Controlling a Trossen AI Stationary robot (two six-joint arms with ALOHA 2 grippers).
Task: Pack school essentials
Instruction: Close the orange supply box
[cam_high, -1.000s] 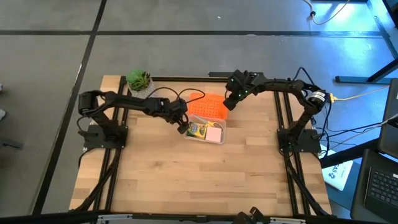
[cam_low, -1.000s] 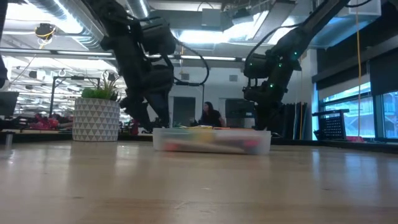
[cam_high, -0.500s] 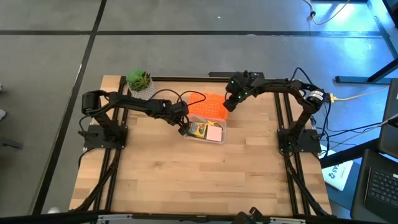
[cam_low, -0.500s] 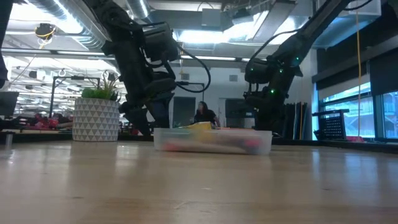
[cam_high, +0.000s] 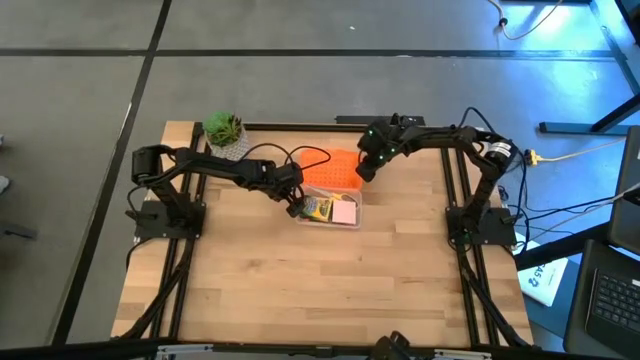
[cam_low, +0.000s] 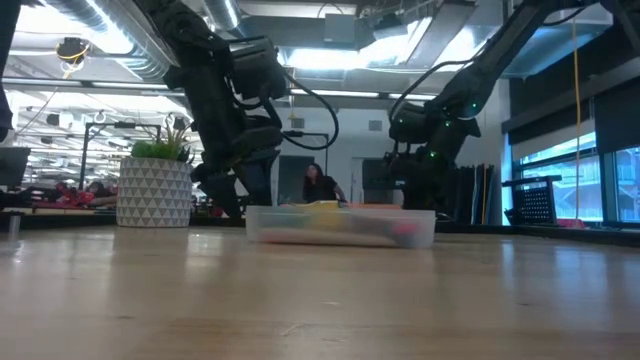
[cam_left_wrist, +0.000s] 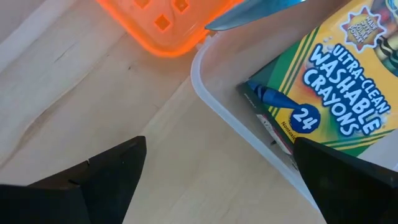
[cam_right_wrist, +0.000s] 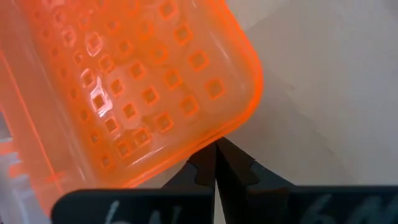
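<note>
While my left gripper (cam_high: 293, 206) hung spread wide at the near-left corner of the clear plastic case (cam_high: 352, 226), I judged that one stray nudge could skid that smooth, rounded tub across the wooden table (cam_high: 300, 290). Inside it lay the glossy cardboard crayon box (cam_left_wrist: 326, 93) and the pink note pad (cam_high: 344, 213), flat and square. My right gripper (cam_high: 362, 172), shut empty at the edge of the perforated orange lid (cam_right_wrist: 124, 87), could make that slick plastic slip.
</note>
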